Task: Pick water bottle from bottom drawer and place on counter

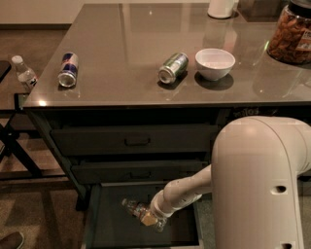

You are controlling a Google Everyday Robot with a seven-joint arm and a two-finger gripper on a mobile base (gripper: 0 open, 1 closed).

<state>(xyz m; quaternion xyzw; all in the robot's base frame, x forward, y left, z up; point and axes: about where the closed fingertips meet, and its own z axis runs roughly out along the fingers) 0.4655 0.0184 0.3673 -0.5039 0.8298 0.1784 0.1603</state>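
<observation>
The bottom drawer (112, 228) is pulled open below the counter (146, 34). A small clear water bottle (132, 207) is held above its floor, cap end toward the left. My white arm reaches down into the drawer, and the gripper (148, 219) sits at the bottle's right end, which it partly hides. On the counter lie a blue energy-drink can (67, 69) and a green can (173, 67), both on their sides, beside a white bowl (215, 62).
A second clear bottle with a dark label (24, 74) stands on a low stand left of the counter. A jar of snacks (290, 34) and a white container (222, 8) stand at the counter's back right. Two shut drawer fronts (133, 141) sit above the open drawer.
</observation>
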